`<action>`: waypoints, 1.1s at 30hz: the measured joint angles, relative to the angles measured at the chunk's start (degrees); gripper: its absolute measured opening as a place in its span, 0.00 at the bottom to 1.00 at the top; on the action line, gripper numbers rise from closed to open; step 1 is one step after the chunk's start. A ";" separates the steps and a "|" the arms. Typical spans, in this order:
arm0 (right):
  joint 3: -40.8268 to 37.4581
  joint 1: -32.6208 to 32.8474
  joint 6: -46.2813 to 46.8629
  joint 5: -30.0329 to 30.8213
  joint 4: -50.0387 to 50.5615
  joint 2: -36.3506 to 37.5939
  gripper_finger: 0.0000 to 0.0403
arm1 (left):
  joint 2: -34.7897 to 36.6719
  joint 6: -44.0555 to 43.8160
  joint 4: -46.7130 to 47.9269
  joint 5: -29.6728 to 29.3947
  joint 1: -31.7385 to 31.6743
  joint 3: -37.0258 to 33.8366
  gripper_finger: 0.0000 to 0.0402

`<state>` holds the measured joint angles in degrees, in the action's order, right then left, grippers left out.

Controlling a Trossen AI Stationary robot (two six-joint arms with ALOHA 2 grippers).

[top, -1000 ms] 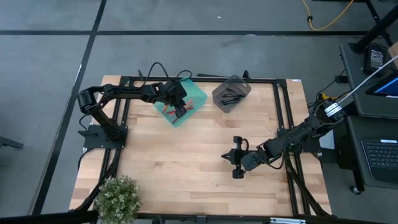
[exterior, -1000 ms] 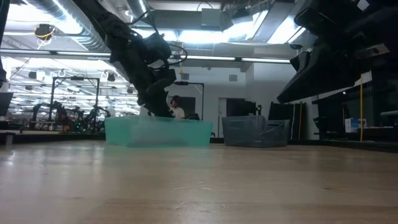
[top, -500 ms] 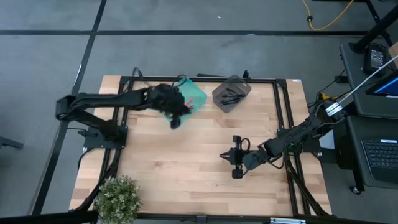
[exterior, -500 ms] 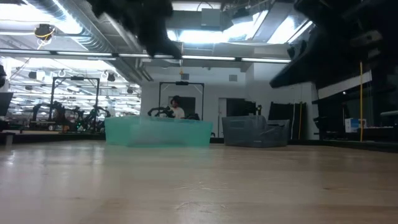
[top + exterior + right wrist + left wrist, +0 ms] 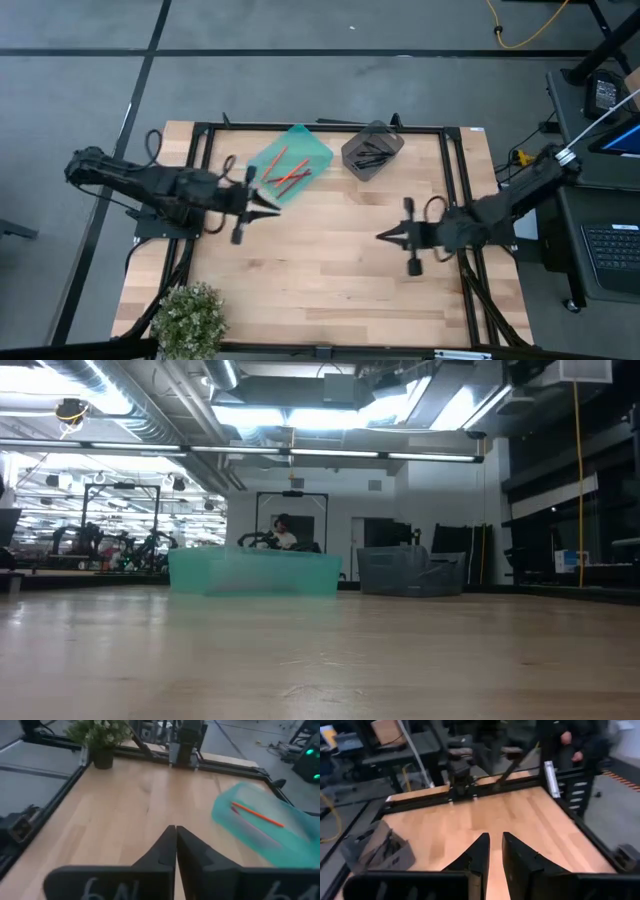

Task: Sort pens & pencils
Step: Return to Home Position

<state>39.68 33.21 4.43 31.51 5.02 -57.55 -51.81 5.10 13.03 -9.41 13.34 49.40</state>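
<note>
Just below-left of the green bin (image 5: 300, 133), upper middle of the overhead frame, the left hand (image 5: 270, 205) hangs opened only a narrow slit, holding nothing. A careless swing from there could clip the bin's wall and spill it. Right of centre, the right hand (image 5: 383, 237) hovers over bare surface (image 5: 320, 280), pinched fully together and empty. About four pencils (image 5: 288, 170) lie in the green bin. Roughly three pens (image 5: 373, 153) lie in the grey bin (image 5: 350, 160) beside it, hard to separate.
</note>
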 joint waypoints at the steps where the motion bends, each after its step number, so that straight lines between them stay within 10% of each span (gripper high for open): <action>1: 0.00 0.73 0.62 0.02 2.17 2.15 0.04 | 2.00 -0.05 -0.11 -0.37 1.31 -1.49 0.11; 15: -7.71 8.55 -6.43 -0.09 6.71 28.29 0.03 | 28.98 3.08 -11.38 15.25 12.18 -25.32 0.11; 33: -33.32 8.57 -10.80 -1.19 -16.09 41.40 0.06 | 31.62 -2.04 -29.92 16.63 11.70 -45.74 0.11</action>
<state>6.36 41.78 -6.37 30.33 -11.06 -16.14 -20.18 3.06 -16.89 7.22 25.05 3.66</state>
